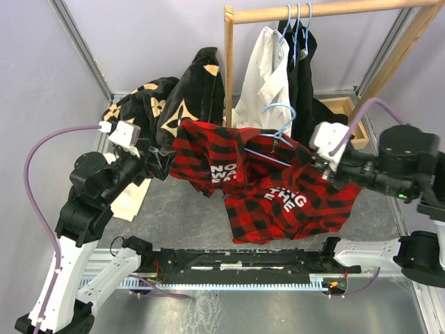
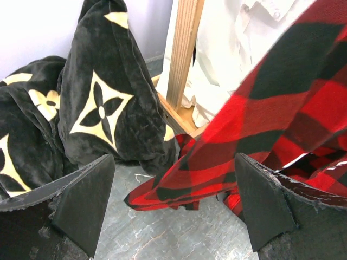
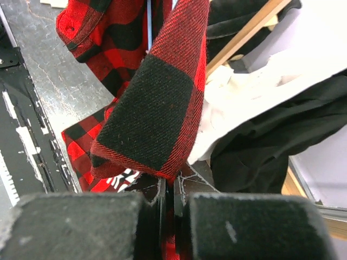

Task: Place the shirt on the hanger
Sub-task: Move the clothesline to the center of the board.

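The red-and-black plaid shirt (image 1: 278, 188) with white lettering hangs stretched above the table, between my two arms. The light-blue wire hanger (image 1: 277, 132) lies on its upper middle, hook up; its bar shows as a thin line in the right wrist view (image 3: 148, 24). My right gripper (image 1: 321, 167) is shut on a fold of the shirt (image 3: 157, 103) and holds its right side up. My left gripper (image 1: 161, 161) is open at the shirt's left edge; a hanging corner of the shirt (image 2: 179, 181) lies between and beyond its fingers (image 2: 81, 200), not touched.
A pale wooden rail (image 1: 327, 10) stands at the back with a white shirt (image 1: 268, 76), a black garment (image 1: 299, 69) and spare blue hangers (image 1: 295, 24). Black fabric with tan flowers (image 1: 174, 94) is piled at back left. A black bar (image 1: 236, 259) runs along the near edge.
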Controlling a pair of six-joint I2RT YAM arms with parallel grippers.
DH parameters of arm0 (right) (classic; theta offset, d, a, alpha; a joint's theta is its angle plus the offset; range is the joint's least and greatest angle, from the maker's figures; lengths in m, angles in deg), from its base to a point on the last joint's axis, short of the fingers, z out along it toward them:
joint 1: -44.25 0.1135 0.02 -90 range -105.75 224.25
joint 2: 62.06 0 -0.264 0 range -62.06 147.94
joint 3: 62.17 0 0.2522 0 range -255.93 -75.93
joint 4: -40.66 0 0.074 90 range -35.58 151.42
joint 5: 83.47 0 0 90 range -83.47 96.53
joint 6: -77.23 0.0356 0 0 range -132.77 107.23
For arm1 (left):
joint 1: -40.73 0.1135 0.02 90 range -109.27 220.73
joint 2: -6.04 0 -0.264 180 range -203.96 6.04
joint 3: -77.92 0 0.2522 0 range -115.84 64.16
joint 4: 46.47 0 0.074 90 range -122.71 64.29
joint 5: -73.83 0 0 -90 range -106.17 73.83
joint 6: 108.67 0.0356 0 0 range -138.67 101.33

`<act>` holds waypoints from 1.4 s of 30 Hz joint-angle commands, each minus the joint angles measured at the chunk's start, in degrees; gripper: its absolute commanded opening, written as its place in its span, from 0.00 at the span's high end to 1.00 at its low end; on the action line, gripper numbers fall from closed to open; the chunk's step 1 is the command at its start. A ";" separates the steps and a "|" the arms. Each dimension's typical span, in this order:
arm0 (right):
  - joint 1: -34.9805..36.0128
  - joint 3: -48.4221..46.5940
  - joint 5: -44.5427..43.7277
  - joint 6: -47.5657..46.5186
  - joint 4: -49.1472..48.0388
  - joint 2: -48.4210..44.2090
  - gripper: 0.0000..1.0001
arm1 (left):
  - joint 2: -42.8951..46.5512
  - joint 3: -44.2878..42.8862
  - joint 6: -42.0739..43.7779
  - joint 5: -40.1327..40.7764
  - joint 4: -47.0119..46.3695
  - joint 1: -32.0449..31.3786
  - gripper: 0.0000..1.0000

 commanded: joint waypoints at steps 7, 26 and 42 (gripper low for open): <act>-0.19 -12.38 -5.22 0.98 9.38 -8.79 1.00 | -3.56 -1.48 -0.42 -5.36 -8.27 0.29 0.04; -0.20 -1.12 -13.00 7.96 14.56 -15.48 1.00 | -20.91 -0.75 -10.43 -6.13 -25.63 -0.15 0.01; -0.23 8.16 -10.24 12.11 11.02 -17.54 1.00 | -53.36 -11.04 2.92 31.73 -56.23 -18.46 0.01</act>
